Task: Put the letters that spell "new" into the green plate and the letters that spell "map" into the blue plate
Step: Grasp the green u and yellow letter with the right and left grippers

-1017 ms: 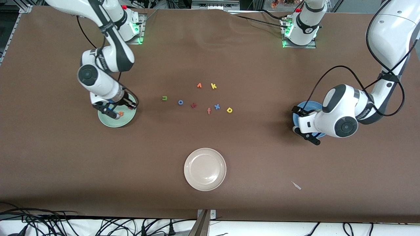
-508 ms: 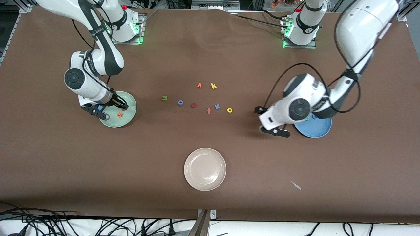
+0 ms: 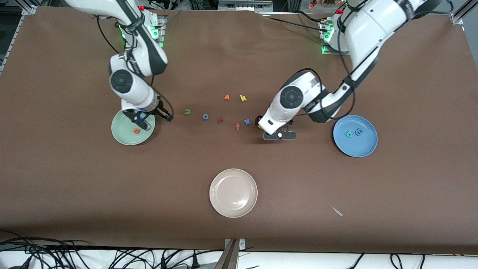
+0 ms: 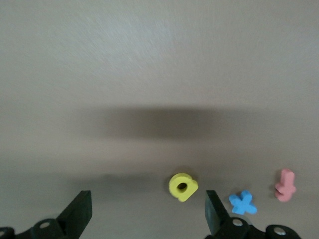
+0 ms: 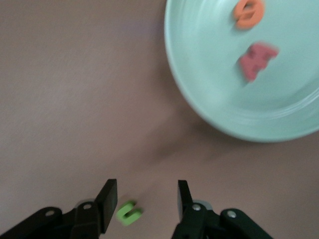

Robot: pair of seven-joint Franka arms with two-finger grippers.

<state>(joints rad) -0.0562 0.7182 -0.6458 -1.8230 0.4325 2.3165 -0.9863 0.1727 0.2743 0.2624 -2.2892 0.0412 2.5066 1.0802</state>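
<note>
The green plate (image 3: 121,136) holds the orange "e" (image 3: 136,130); the right wrist view shows the plate (image 5: 209,89) with the "e" (image 5: 247,13) and the pinkish-red "w" (image 5: 256,60) beside it. My right gripper (image 3: 153,117) hangs open and empty over the plate's edge, on the side toward the green "n" (image 3: 187,111), which shows below its fingers (image 5: 128,213). The blue plate (image 3: 358,147) holds the teal "a" (image 3: 349,133) and blue "m" (image 3: 358,132). My left gripper (image 3: 274,130) hangs wide open over the yellow "p" (image 4: 183,186), apart from it.
Loose letters lie mid-table: an orange one (image 3: 226,97), yellow "k" (image 3: 243,98), blue "o" (image 3: 205,116), dark red "t" (image 3: 220,120), salmon "f" (image 3: 238,126), blue "x" (image 3: 247,121). A cream-white plate (image 3: 233,192) sits nearer the camera. A small white scrap (image 3: 338,212) lies near the front edge.
My right gripper has opened and shifted from over the green plate toward the green "n". My left arm has swung away from the blue plate to above the yellow "p".
</note>
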